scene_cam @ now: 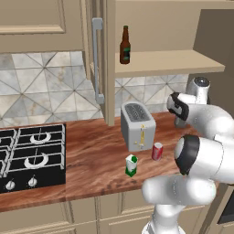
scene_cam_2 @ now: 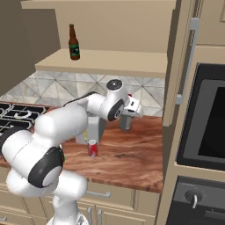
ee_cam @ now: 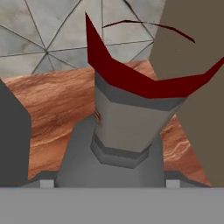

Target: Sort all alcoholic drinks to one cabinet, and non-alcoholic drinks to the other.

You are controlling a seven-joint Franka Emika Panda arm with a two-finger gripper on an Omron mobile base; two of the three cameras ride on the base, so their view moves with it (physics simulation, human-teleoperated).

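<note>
Hand view: tool (ee_cam: 109,175) clamped around grey bottle's (ee_cam: 127,127) body.

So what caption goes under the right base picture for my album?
Robot's fingers reach the grey bottle on the counter; beer bottle on the cabinet shelf.

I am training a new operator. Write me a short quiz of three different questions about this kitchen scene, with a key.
1. True or false: the beer bottle stands on the counter.
2. Which thing stands nearest the toaster? A) red soda can B) stove C) oven
3. Fill in: the gripper is closed on the grey bottle with the ___ cap.

Key:
1. False; it stands on the cabinet shelf.
2. A
3. red
</note>
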